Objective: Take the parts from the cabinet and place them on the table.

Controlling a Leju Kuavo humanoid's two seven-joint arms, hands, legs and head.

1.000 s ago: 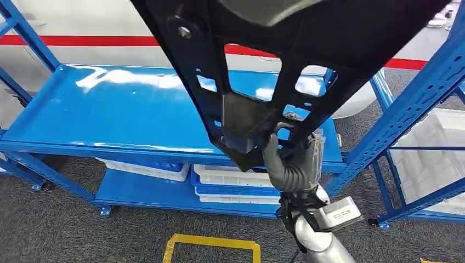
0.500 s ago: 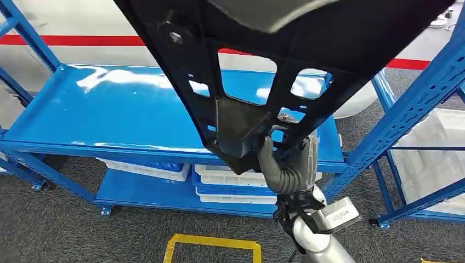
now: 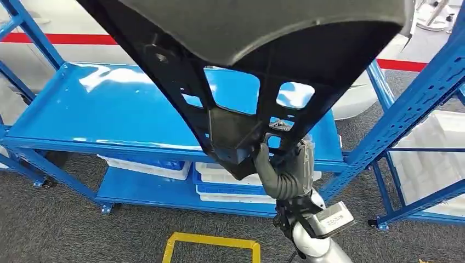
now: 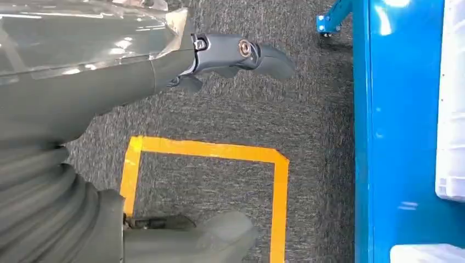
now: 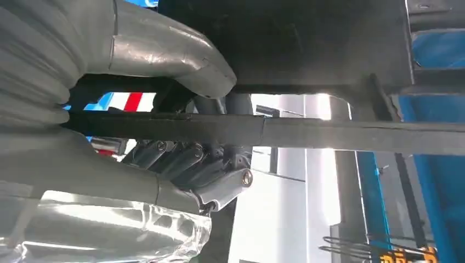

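Your right hand sits at about 5 o'clock in the head view, gripping the narrow lower end of the part, a big black plastic panel with cut-outs. The part fans up and out from the hand toward 12 o'clock, held in the air in front of the rack and covering much of the upper picture. In the right wrist view the thumb lies on one face of a flat black rib and the darker fingers curl against the other, so the hand is closed tight on the part.

Your left hand hangs over the grey carpet with its fingers apart and nothing in them; a square of yellow tape lies on the floor under it.

White trays sit on the lower blue shelf at 6 o'clock. A label on the right wrist carries writing too small to read.
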